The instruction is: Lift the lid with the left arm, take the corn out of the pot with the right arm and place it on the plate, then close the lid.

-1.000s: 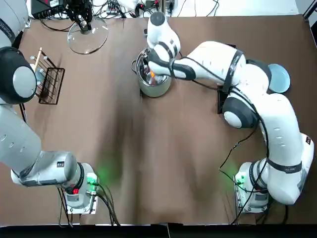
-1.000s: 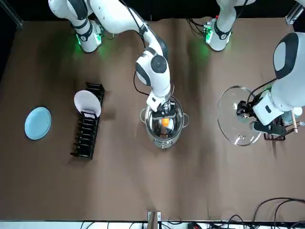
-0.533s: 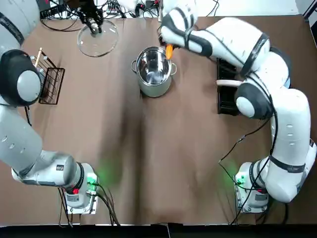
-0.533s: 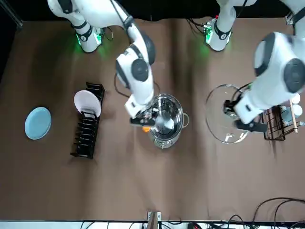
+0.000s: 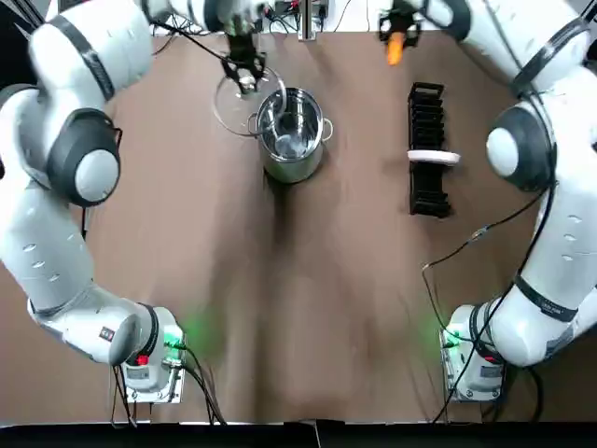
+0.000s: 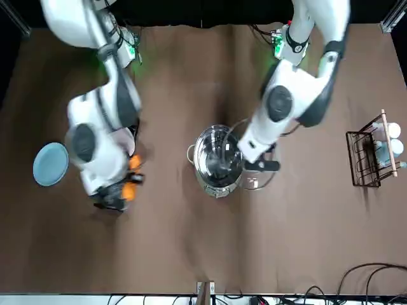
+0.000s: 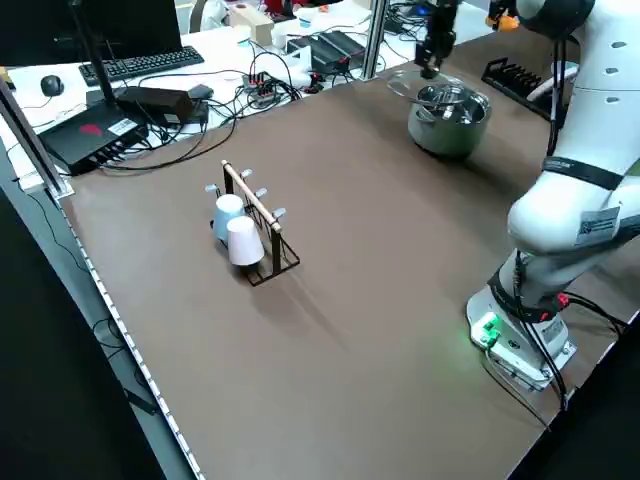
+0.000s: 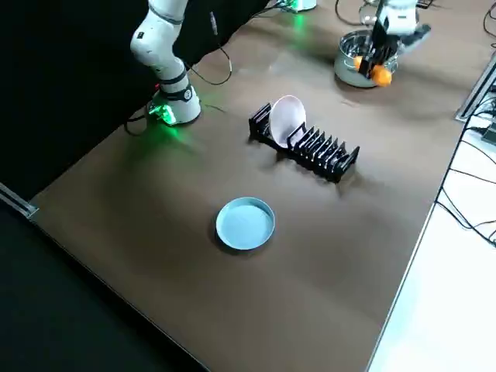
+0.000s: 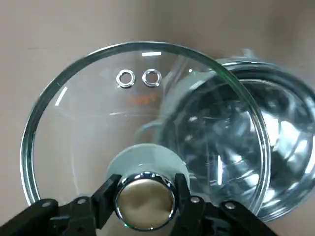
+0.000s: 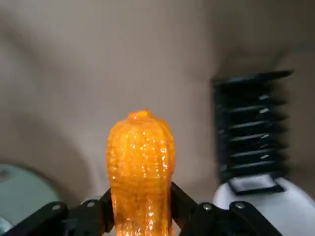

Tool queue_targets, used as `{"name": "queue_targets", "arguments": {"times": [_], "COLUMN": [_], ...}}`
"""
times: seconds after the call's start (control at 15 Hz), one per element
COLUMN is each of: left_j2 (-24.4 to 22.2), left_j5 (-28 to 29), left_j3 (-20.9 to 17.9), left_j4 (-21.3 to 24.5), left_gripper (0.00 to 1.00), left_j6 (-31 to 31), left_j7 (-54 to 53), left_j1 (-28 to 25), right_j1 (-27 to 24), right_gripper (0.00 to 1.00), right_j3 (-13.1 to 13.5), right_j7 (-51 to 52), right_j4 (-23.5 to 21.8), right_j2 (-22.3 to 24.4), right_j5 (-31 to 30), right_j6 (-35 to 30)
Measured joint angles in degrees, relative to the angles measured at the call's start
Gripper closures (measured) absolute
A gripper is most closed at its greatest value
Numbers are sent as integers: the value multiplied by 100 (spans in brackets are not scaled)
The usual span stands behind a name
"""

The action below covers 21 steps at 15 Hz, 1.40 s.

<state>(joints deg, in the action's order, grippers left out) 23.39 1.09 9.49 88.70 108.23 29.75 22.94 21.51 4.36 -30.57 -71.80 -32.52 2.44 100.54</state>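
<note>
My right gripper (image 5: pixel 395 39) is shut on the orange corn (image 5: pixel 395 49) and holds it in the air near the table's far edge, past the black dish rack (image 5: pixel 427 149). The wrist view shows the corn (image 10: pixel 141 157) upright between the fingers. The blue plate (image 6: pixel 51 164) lies on the table beyond the rack, apart from the corn (image 6: pixel 130 184). My left gripper (image 5: pixel 244 75) is shut on the knob (image 9: pixel 144 199) of the glass lid (image 9: pixel 98 123). The lid (image 5: pixel 238 103) hangs beside the open steel pot (image 5: pixel 292 135) and overlaps its rim.
A white plate (image 8: pixel 288 116) stands in the dish rack (image 8: pixel 310 143). A wire rack with cups (image 6: pixel 374 152) sits on the robot's left side of the table. Cables and equipment lie past the far edge.
The right gripper carried the corn from beside the pot's rim out towards the dish rack. The left gripper brought the lid from the far left over to the pot's edge.
</note>
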Motion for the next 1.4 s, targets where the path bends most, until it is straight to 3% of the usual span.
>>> {"name": "queue_targets", "arguments": {"times": [0.33,0.6,0.8,1.0,1.4], "left_j2": [291,478,587,604,660], "left_j5": [26,377,465,465,465], "left_j3": [-22,-25,-25,-25,-24], "left_j4": [-4,-4,-5,-6,-6], "left_gripper": [49,49,49,49,49], "left_j6": [769,1071,1104,1117,1231], "left_j7": [678,1087,1164,1244,1287], "left_j1": [660,982,1025,1022,1023], "right_j1": [-1633,-2994,-3782,-4376,-4543], "right_gripper": [60,60,60,60,60], "right_j3": [10,17,20,19,8], "right_j7": [2495,4775,5817,6617,6782], "right_j4": [-775,-1201,-1687,-2445,-3411], "right_j2": [563,832,815,697,65], "right_j5": [146,159,156,153,153], "right_j6": [-254,-343,390,1558,3419]}}
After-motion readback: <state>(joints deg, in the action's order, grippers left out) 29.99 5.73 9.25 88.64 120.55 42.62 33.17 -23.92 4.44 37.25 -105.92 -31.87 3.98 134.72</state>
